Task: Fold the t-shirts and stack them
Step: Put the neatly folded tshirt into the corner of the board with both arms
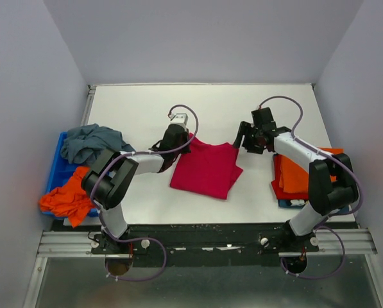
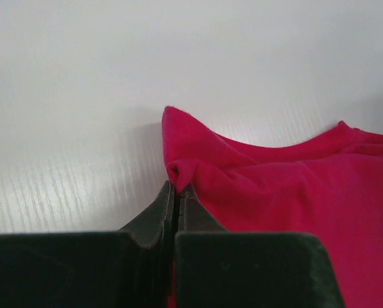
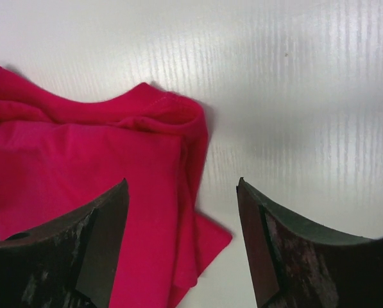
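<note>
A folded red t-shirt [image 1: 206, 168] lies on the white table between the arms. My left gripper [image 1: 184, 147] is shut on its far left corner; in the left wrist view the closed tips [image 2: 178, 190] pinch a fold of the red t-shirt [image 2: 287, 192]. My right gripper [image 1: 242, 138] is open just above the shirt's far right corner; in the right wrist view its fingers [image 3: 101, 224] straddle the edge of the red t-shirt [image 3: 82, 160], holding nothing. A stack of folded orange and red shirts [image 1: 296, 176] lies at the right.
A blue bin [image 1: 58, 168] at the left edge holds a grey-blue shirt [image 1: 90, 141] and an orange shirt [image 1: 68, 196] that hangs over its side. Bare white table [image 1: 217, 109] extends behind the red shirt to the back wall.
</note>
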{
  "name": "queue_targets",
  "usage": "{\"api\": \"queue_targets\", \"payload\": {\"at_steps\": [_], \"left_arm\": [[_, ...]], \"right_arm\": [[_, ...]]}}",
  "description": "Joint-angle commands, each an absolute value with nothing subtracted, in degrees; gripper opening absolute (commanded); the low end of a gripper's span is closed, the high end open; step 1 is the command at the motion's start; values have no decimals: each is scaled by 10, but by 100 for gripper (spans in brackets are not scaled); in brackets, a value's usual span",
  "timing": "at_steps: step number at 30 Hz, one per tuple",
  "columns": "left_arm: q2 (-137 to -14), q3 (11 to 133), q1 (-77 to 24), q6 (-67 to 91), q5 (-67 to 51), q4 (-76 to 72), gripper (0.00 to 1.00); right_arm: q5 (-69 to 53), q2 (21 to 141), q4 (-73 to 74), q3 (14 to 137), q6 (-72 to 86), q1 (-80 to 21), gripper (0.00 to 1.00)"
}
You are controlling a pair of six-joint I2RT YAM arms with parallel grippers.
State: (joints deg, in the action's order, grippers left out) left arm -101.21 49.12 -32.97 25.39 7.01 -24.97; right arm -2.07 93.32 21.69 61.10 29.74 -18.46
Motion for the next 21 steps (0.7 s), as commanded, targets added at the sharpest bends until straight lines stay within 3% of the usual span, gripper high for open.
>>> {"api": "queue_targets", "payload": {"at_steps": [1, 4, 11, 15, 21], "left_arm": [[-1028, 522, -326, 283, 104, -182, 0], [-1036, 542, -326, 284, 93, -160, 1], [-1065, 606, -299, 319, 39, -63, 25], [-1070, 608, -277, 330, 1, -53, 40], [-1059, 585, -258, 332, -45, -72, 47]], "right_arm": [[-82, 964, 156, 616, 307, -183, 77], [-66, 983, 151, 609, 306, -183, 74], [-44, 1035, 179, 623, 304, -183, 62], [-41, 1053, 185, 622, 300, -184, 61], [-19, 1091, 222, 655, 303, -189, 54]]}}
